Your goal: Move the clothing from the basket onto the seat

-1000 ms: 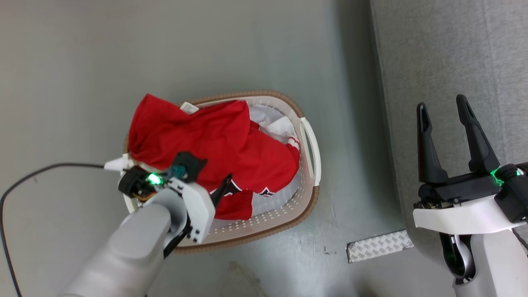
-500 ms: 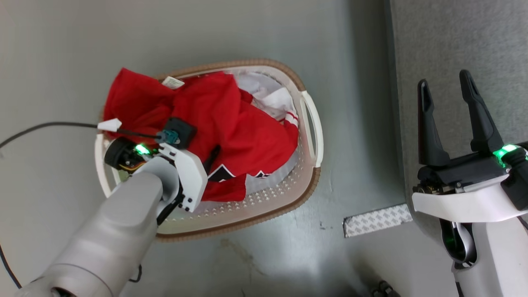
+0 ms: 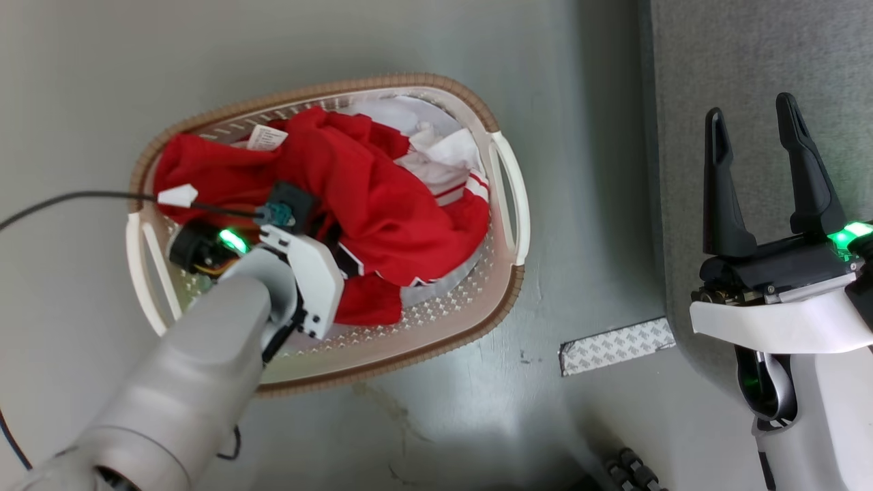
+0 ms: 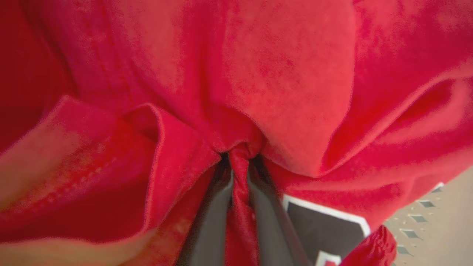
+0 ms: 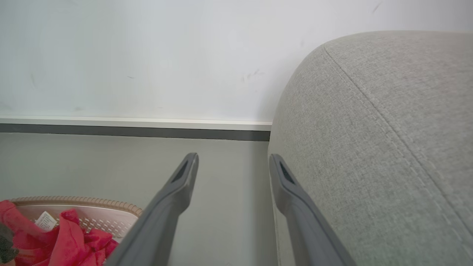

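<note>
The clothing [image 3: 382,198] is a heap of red garments with white trim and a small white tag, lying in the oval cream basket [image 3: 409,82] on the floor. My left gripper [image 3: 334,239] is sunk into the heap. In the left wrist view my left gripper [image 4: 240,159] is shut on a pinched fold of the red clothing [image 4: 281,74]. My right gripper [image 3: 749,106] stands open with nothing in it over the edge of the grey seat [image 3: 750,54]. From the right wrist I see that gripper [image 5: 233,156], the seat [image 5: 369,147], the basket [image 5: 92,202] and clothing [image 5: 66,236].
A white garment [image 3: 443,153] lies at the basket's far side. A patterned grey strip [image 3: 617,346] is stuck to the floor between basket and seat. A black cable [image 3: 68,201] runs off to the left. A wall with a dark baseboard [image 5: 133,132] stands behind.
My left gripper has gone from open to shut on a fold of red fabric. The clothing that hung over the basket's left rim now lies inside it. The head view has shifted.
</note>
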